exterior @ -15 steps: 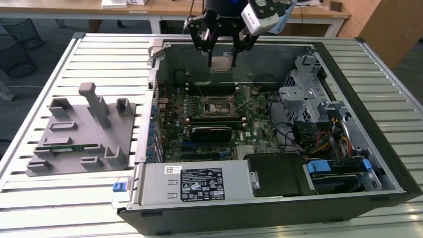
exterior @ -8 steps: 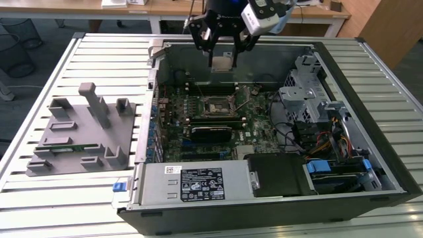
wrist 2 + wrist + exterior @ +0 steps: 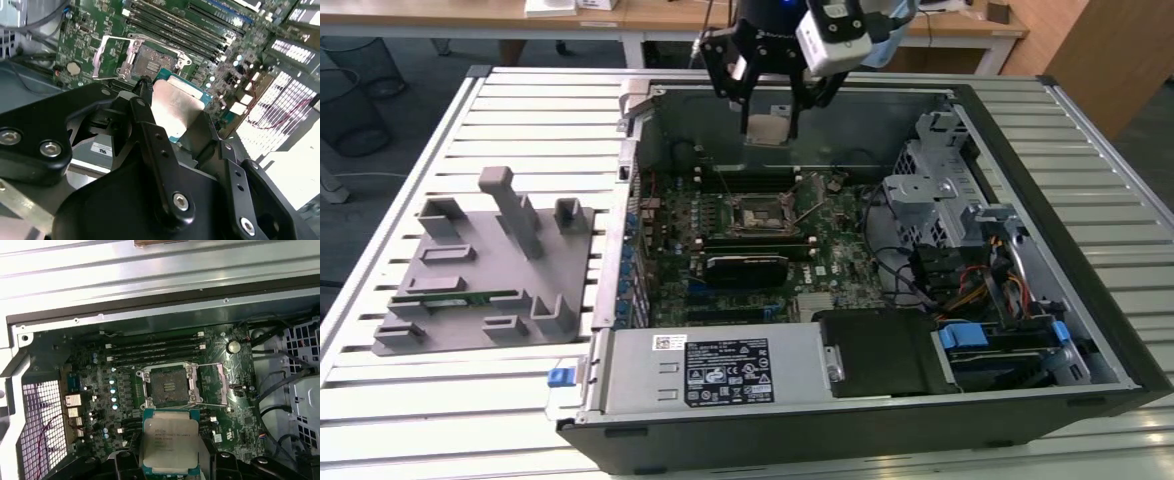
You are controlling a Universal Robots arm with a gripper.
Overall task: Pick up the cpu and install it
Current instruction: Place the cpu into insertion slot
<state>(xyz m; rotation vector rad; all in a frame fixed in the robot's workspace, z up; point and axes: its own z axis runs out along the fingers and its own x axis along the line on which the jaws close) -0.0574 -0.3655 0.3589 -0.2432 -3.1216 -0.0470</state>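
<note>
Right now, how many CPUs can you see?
1. The cpu is clamped in the gripper, held over the motherboard near its open socket, not yet seated. Others could be hidden behind the drive cage.

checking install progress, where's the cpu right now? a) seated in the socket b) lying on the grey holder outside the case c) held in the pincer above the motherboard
c: the pincer grips the cpu by its edges, and the socket sits open and empty.
</note>
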